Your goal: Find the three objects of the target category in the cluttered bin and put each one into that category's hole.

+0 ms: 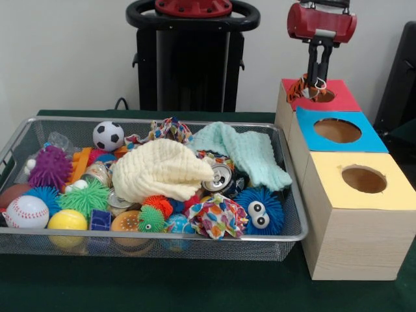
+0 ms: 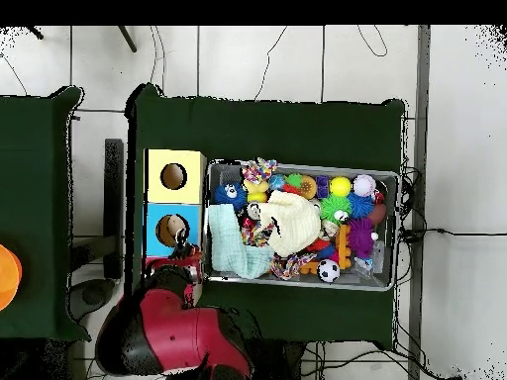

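The bin [image 1: 156, 121] is a silver wire-mesh basket on the green table, full of balls, spiky toys, cans and cloths; it also shows in the overhead view [image 2: 297, 165]. The red-topped box [image 1: 344, 101] stands farthest back at the right, and its hole [image 1: 326, 96] is partly covered. My gripper [image 1: 317, 83] hangs at a tilt over that hole, shut on an orange, black and white striped toy [image 1: 300, 87] that rests on the hole's left rim. In the overhead view my arm [image 2: 173, 332] hides most of the red box [image 2: 166, 263].
A blue-topped box [image 1: 364, 140] and a yellow-topped box [image 1: 344, 188] stand in a row in front of the red one, right of the bin. A cream cloth [image 1: 162, 169] and a mint cloth [image 1: 250, 153] lie on top of the bin's contents. The black pedestal [image 1: 188, 58] stands behind.
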Robot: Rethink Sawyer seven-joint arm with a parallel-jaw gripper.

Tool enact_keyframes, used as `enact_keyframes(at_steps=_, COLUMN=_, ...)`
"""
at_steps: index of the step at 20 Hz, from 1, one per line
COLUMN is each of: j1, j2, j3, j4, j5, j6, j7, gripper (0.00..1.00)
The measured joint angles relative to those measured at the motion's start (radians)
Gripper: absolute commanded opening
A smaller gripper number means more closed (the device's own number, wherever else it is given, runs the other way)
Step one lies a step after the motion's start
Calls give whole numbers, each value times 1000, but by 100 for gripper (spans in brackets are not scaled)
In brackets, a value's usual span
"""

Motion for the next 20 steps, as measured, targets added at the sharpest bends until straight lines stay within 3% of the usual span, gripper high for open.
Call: enact_keyframes(at_steps=20, j1=102, j2=50, j3=-19, j4=70, j5=48, j6=-60, j7=0, gripper=0)
